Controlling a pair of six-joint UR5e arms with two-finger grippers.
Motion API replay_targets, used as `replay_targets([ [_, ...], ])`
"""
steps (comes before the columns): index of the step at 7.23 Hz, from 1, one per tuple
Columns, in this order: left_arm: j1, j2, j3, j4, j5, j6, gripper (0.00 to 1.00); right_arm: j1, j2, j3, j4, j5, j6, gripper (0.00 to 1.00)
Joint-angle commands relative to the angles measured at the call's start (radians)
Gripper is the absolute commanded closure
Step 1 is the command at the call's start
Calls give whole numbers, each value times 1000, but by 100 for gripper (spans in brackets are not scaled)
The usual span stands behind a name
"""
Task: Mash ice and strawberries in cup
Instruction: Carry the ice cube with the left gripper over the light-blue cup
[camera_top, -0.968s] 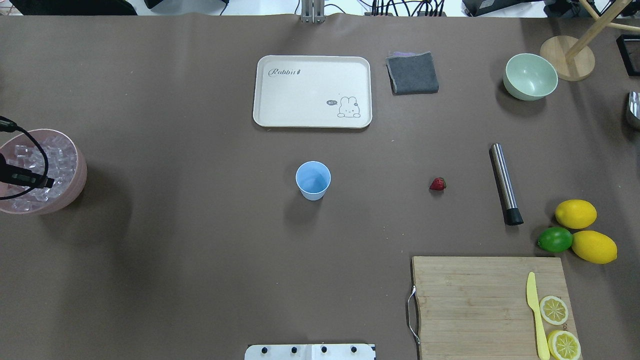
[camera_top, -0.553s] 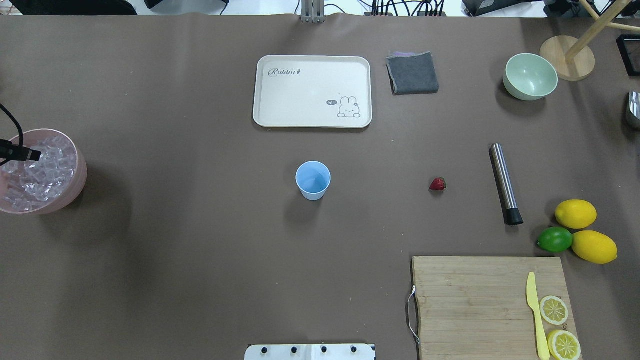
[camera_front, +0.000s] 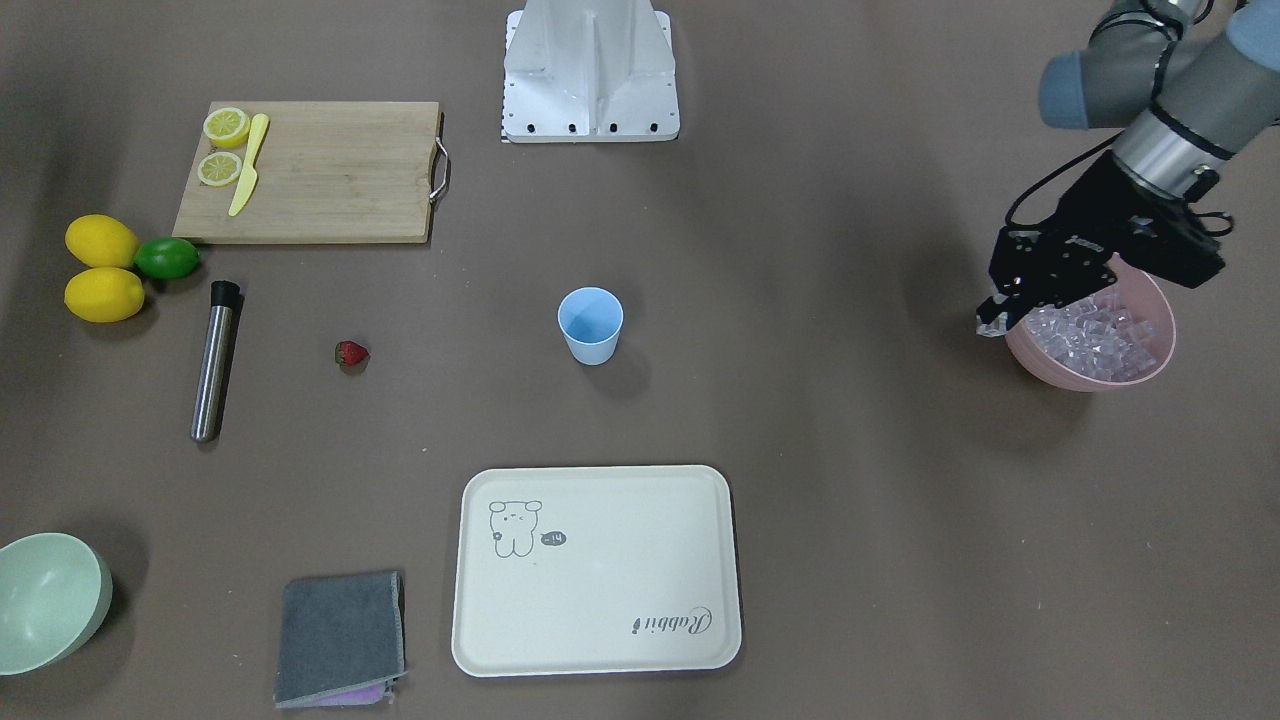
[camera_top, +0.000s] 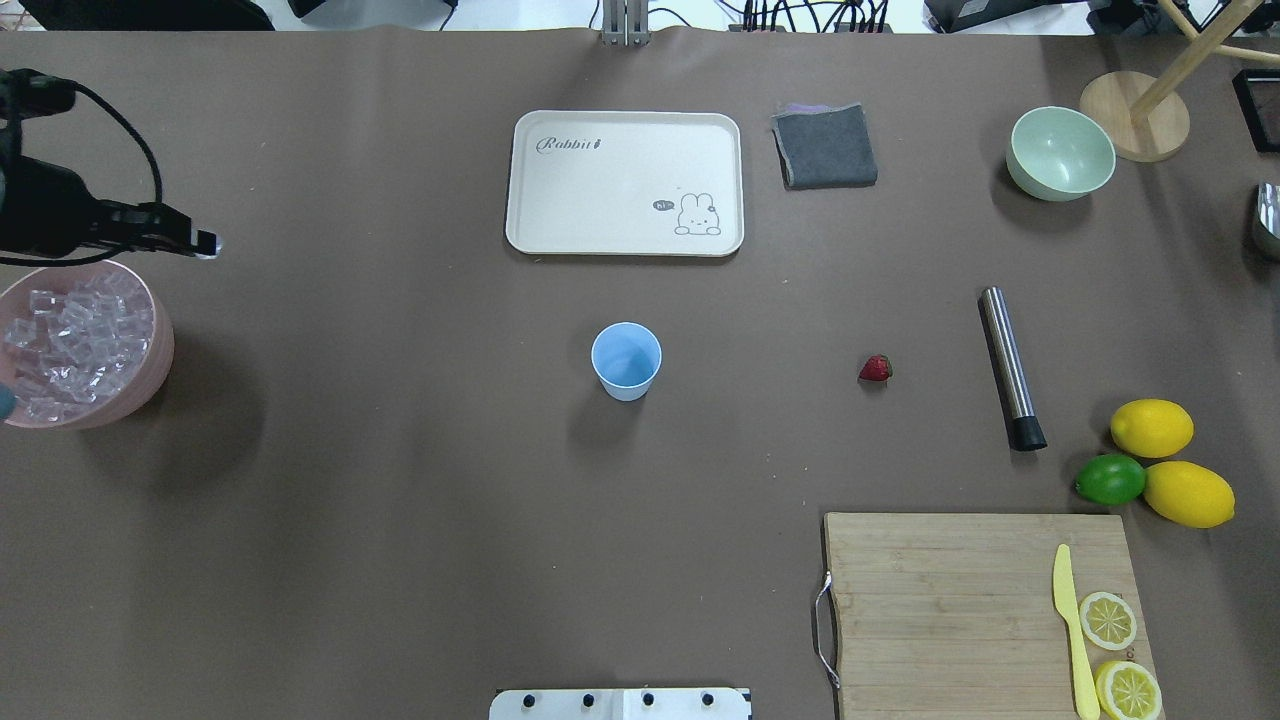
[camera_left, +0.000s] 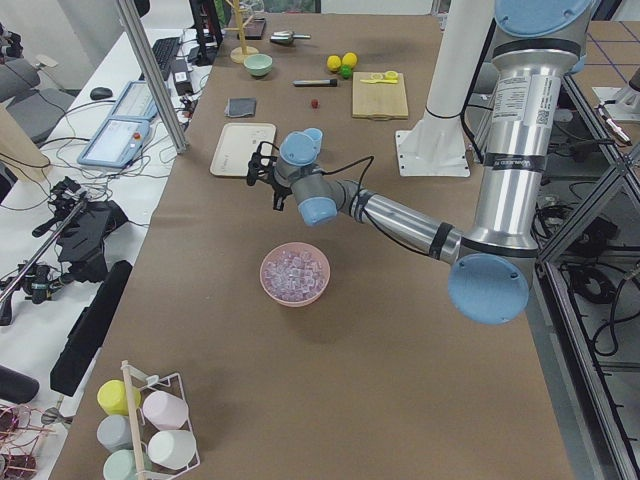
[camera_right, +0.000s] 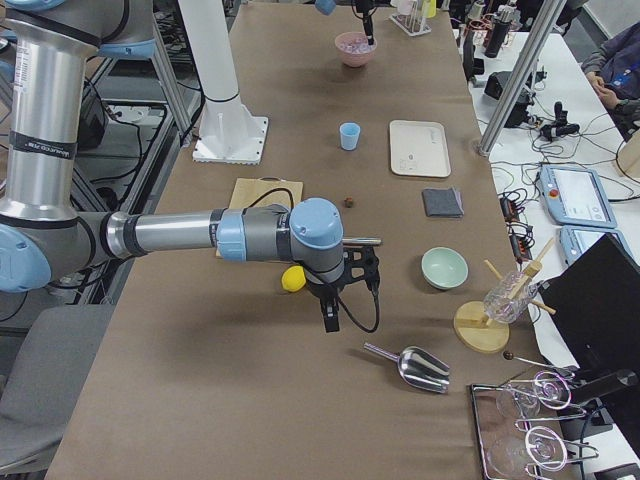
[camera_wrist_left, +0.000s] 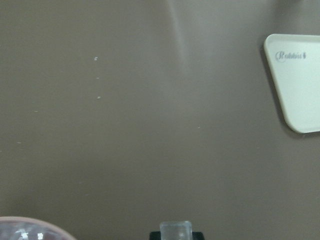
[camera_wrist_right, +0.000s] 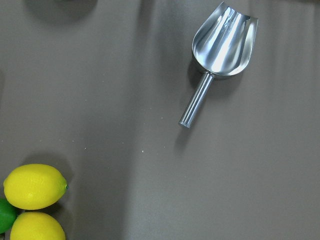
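The light-blue cup (camera_top: 626, 360) stands upright mid-table, and I see nothing inside it. The red strawberry (camera_top: 875, 369) lies on the table to its right. The ice (camera_top: 75, 335) fills the pink bowl (camera_top: 150, 385) at the left edge. My left gripper (camera_top: 205, 243) is just beyond the bowl's far rim, raised, and shut on one clear ice cube (camera_wrist_left: 175, 231). The front view shows it beside the bowl (camera_front: 990, 325). My right gripper (camera_right: 330, 315) hangs over the table's right end, near the lemons. It is open.
A steel muddler (camera_top: 1011, 367) lies right of the strawberry. A cream tray (camera_top: 625, 183), a grey cloth (camera_top: 825, 146) and a pale green bowl (camera_top: 1061, 152) sit along the far side. Lemons (camera_top: 1152, 427), a lime (camera_top: 1110, 480) and a cutting board (camera_top: 950, 600) are at the right front. A metal scoop (camera_wrist_right: 220, 50) lies below the right wrist.
My left gripper has come up out of the pink bowl with an ice cube and moved away from me and toward the table's middle. Nothing else moved.
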Motion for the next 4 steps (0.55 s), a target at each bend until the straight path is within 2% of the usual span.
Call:
replay_targets([
  [1,195,-98,12,11,168,-99,100,0,0,1,0,0,0,0],
  [3,330,-248,29,32,309,-280,100,0,0,1,0,0,-2,0],
  [4,404,-297,38,43,425,-346,100,0,0,0,0,0,-3,0],
])
